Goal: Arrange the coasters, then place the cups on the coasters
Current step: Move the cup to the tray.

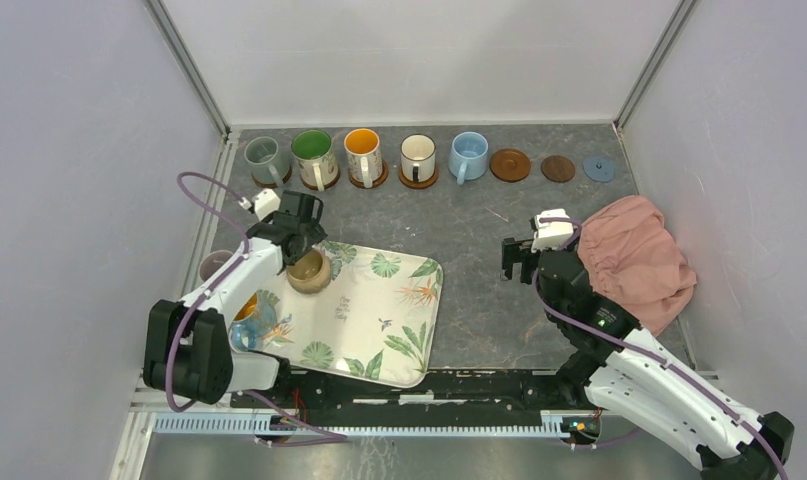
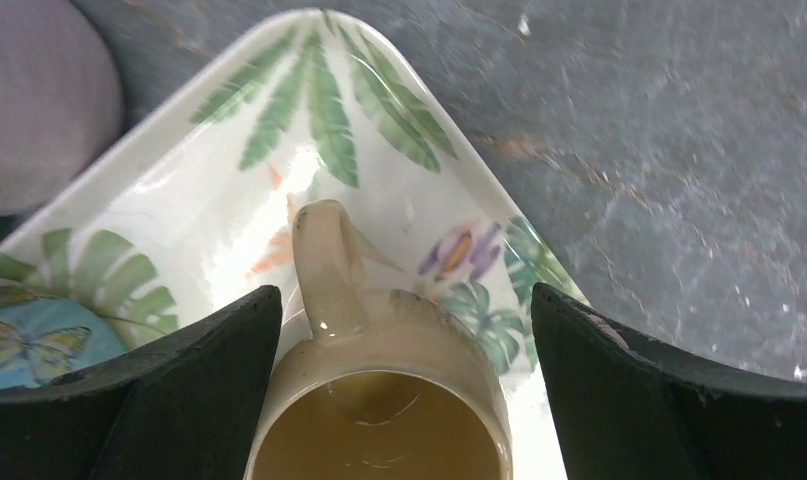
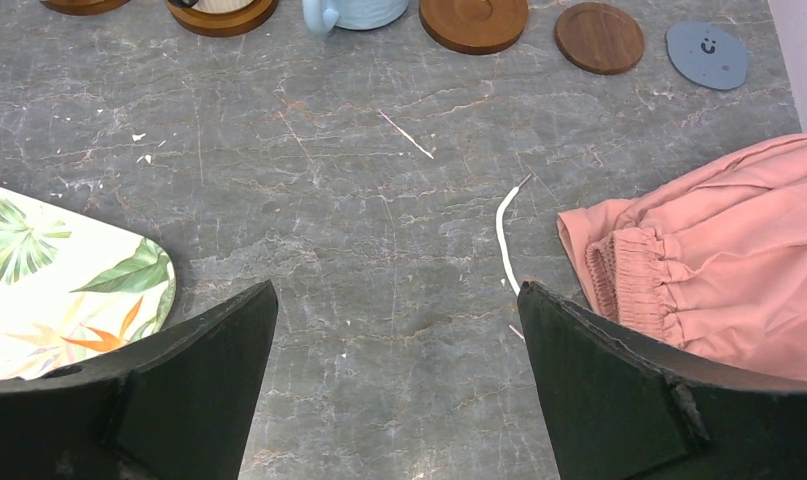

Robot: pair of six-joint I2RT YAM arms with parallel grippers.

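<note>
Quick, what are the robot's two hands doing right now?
Left gripper: open, fingers either side of the glossy tan ceramic mug.
Right gripper: open, empty.

Bright, even light; tray glares (left wrist view soft).

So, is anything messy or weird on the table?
Yes. A crumpled pink cloth lies bunched at the right side of the table, which looks out of place. A thin white scrap lies on the bare surface just beside it.
</note>
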